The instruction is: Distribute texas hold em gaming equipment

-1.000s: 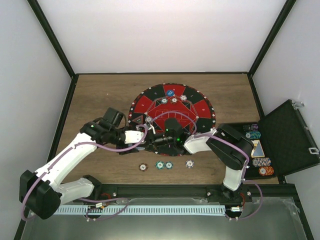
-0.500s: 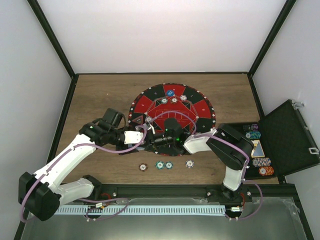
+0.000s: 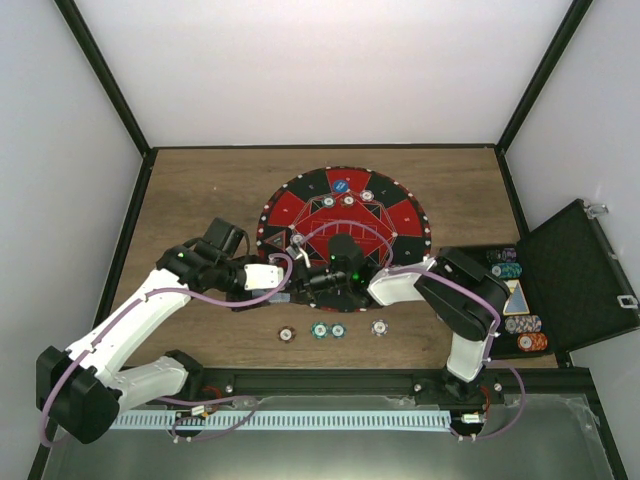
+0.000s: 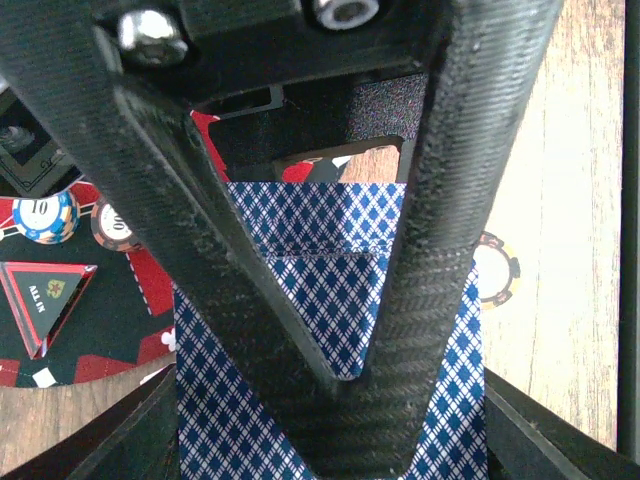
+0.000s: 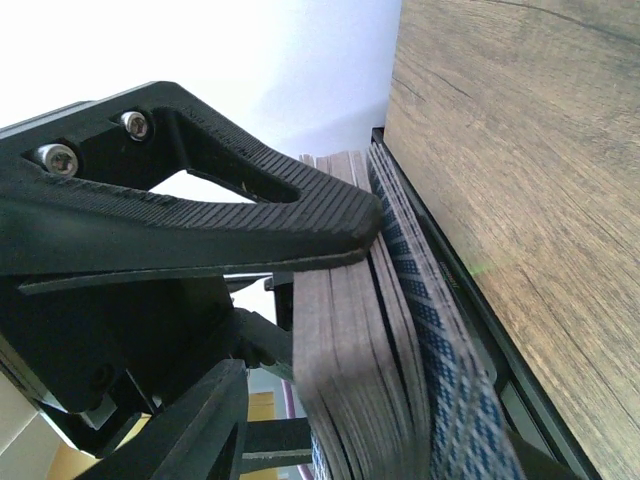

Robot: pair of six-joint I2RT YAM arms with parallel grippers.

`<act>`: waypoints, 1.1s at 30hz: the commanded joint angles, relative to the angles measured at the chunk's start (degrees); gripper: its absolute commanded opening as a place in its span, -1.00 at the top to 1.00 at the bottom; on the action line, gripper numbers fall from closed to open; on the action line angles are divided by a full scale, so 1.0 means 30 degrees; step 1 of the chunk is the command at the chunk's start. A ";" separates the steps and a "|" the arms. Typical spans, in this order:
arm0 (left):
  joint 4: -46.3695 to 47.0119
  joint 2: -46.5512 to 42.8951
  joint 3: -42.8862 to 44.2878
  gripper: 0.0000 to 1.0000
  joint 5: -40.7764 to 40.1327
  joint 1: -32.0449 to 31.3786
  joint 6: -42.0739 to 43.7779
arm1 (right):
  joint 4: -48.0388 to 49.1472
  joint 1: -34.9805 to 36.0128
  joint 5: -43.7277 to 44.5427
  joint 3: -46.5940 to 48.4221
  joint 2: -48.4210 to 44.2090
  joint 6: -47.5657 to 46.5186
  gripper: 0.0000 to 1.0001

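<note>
A deck of blue diamond-backed playing cards [image 4: 310,215] is held by its long edges between my left gripper's fingers [image 4: 110,440], over the near-left rim of the round mat [image 3: 400,215]. My left gripper [image 3: 285,283] is shut on it. The top card sits slid a little off the pile. My right gripper [image 3: 302,282] meets it there and stands open. One right finger [image 4: 450,200] lies across the card backs. In the right wrist view the deck [image 5: 350,350] shows edge-on, the upper fingertip [image 5: 350,225] touching it and the lower finger [image 5: 200,420] apart.
Three poker chips [image 3: 320,329] and a white one [image 3: 379,327] lie in a row on the wood in front of the mat. More chips [image 3: 342,185] rest on the mat's far sectors. The open black case [image 3: 570,275] at the right holds chip stacks [image 3: 505,262].
My right gripper's jaws have spread apart on the deck. The left arm has shifted slightly to the left, still gripping the cards.
</note>
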 commanded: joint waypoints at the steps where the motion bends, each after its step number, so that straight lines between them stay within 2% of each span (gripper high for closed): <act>1: 0.0018 -0.0301 0.0239 0.92 0.0043 0.0053 0.0075 | 0.0110 -0.0066 -0.0300 0.0878 -0.0617 -0.0295 0.12; 13: 0.0349 -0.0359 0.0366 0.92 0.0362 0.0055 -0.0256 | 0.0911 0.0252 -0.0370 0.1624 0.0030 0.0296 0.12; 18: 0.0536 -0.0356 0.0131 0.85 0.0455 0.0053 -0.0376 | 0.3296 0.0304 -0.0431 0.1581 0.0541 0.1893 0.36; 21: 0.0434 -0.0283 0.0123 0.64 0.0422 0.0053 -0.0162 | 0.3370 0.0335 -0.0430 0.1693 0.0601 0.2006 0.56; 22: 0.0317 -0.0249 0.0130 0.49 0.0421 0.0053 -0.0003 | 0.3355 0.0318 -0.0445 0.1694 0.0586 0.2023 0.63; 25: 0.0069 -0.0200 0.0115 -0.23 0.0223 0.0053 0.0190 | 0.3362 0.0336 -0.0470 0.1636 0.0574 0.2033 0.77; 28: -0.0258 -0.0214 0.0151 -0.61 -0.0139 0.0053 0.0302 | 0.3160 0.0324 -0.0472 0.1535 0.0504 0.1906 0.82; 33: -0.0244 -0.0360 0.0001 -0.66 -0.0699 0.0137 0.0551 | 0.2738 0.0337 -0.0474 0.1431 0.0445 0.1639 0.83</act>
